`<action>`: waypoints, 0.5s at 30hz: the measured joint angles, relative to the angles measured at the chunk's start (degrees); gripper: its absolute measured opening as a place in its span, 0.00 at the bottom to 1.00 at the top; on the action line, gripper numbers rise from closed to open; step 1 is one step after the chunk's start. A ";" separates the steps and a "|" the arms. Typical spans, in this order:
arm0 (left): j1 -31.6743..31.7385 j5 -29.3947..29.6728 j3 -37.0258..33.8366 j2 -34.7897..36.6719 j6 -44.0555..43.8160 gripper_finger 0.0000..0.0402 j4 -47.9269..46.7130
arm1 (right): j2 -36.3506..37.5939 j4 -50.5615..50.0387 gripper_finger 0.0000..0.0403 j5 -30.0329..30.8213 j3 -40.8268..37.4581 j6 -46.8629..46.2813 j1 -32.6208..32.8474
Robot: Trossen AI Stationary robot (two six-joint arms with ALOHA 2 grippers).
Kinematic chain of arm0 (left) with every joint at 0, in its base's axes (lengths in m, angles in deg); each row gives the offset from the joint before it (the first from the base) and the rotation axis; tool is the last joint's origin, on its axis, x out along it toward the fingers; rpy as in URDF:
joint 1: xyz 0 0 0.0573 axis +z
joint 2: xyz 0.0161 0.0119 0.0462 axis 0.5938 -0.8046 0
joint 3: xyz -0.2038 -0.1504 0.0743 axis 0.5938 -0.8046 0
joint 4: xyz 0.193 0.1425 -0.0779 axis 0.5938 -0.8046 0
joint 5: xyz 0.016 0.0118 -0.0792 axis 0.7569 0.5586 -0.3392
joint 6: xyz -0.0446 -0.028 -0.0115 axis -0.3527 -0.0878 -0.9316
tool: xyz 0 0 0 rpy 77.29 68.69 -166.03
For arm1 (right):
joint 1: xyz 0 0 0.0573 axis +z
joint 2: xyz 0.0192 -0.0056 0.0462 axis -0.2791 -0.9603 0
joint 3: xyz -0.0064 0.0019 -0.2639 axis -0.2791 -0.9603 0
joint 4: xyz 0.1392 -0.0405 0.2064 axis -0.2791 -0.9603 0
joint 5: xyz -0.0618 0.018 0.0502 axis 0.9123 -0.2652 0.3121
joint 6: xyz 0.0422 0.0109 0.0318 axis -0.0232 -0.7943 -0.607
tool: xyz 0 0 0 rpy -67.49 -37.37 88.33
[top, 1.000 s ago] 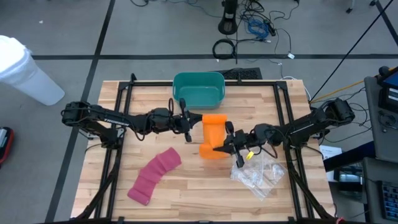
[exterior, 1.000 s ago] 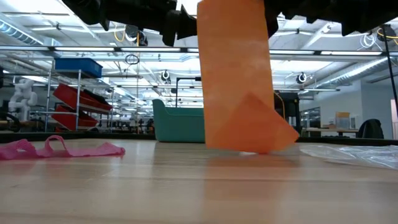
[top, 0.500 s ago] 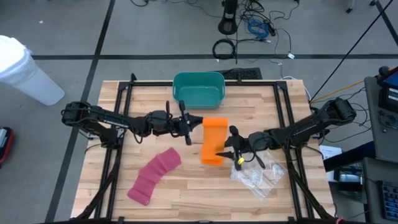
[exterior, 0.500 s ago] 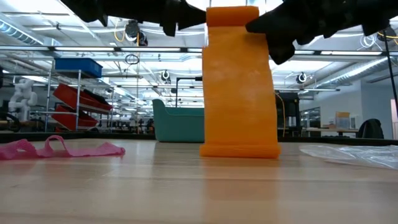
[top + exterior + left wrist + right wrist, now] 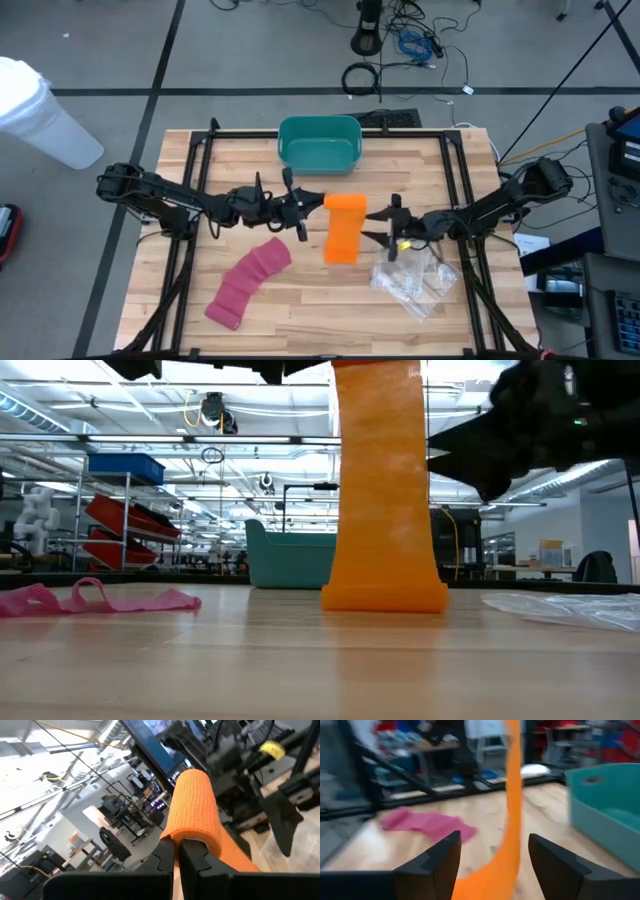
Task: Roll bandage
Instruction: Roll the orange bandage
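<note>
Two grippers flank the orange bandage (image 5: 345, 228), which hangs to the surface (image 5: 300, 290). Left gripper (image 5: 306, 203) pinches its top (fingers clamped); right gripper (image 5: 385, 228) stands apart, fingers spread, empty. Rolling seems barely started; next likely needs regrasping the lower end.

Orange bandage (image 5: 345, 226), strip hanging upright, top pinched, btm end on table, mid-table
</note>
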 joint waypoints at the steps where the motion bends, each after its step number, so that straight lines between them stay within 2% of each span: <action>1: -0.18 0.38 0.26 0.02 -0.08 0.01 -0.14 | -0.04 1.93 0.54 -1.68 -0.92 -0.08 0.04; 3: -0.37 0.57 0.84 0.02 -0.13 0.01 -0.40 | -0.28 3.57 0.54 -2.27 -1.40 -0.57 0.09; 8: -0.35 0.66 1.51 0.02 -2.27 0.01 -0.61 | -3.62 3.77 0.56 1.37 0.08 -1.50 -2.12; 15: -0.36 1.92 1.53 0.02 -3.06 0.01 -2.03 | -12.49 5.75 0.56 1.00 4.77 -1.20 -4.07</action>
